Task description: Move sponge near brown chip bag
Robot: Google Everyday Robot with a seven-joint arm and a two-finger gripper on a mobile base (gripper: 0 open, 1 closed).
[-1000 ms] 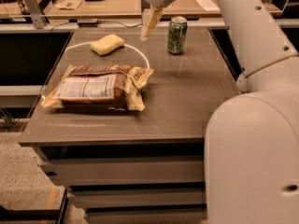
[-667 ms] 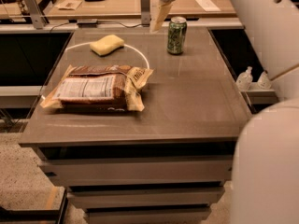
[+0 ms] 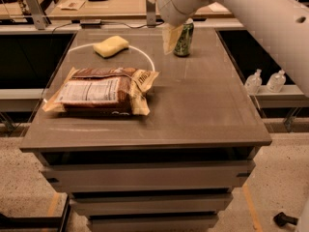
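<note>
The pale-yellow sponge (image 3: 111, 46) lies at the far left of the grey table (image 3: 203, 110). The brown chip bag (image 3: 101, 91) lies flat in front of it, label panel up, a short gap from the sponge. My gripper (image 3: 170, 37) hangs above the far middle of the table, to the right of the sponge and just in front of a green can (image 3: 185, 38), partly hiding the can. It holds nothing that I can see. My white arm (image 3: 251, 18) reaches in from the upper right.
A white arc (image 3: 145, 57) runs on the tabletop around the sponge. Two small bottles (image 3: 264, 81) stand on a shelf to the right of the table. A wooden desk (image 3: 111, 4) with loose items runs behind.
The arm has swung across the top of the view and the gripper now hangs lower, right in front of the can. The sponge, bag and can have not moved.
</note>
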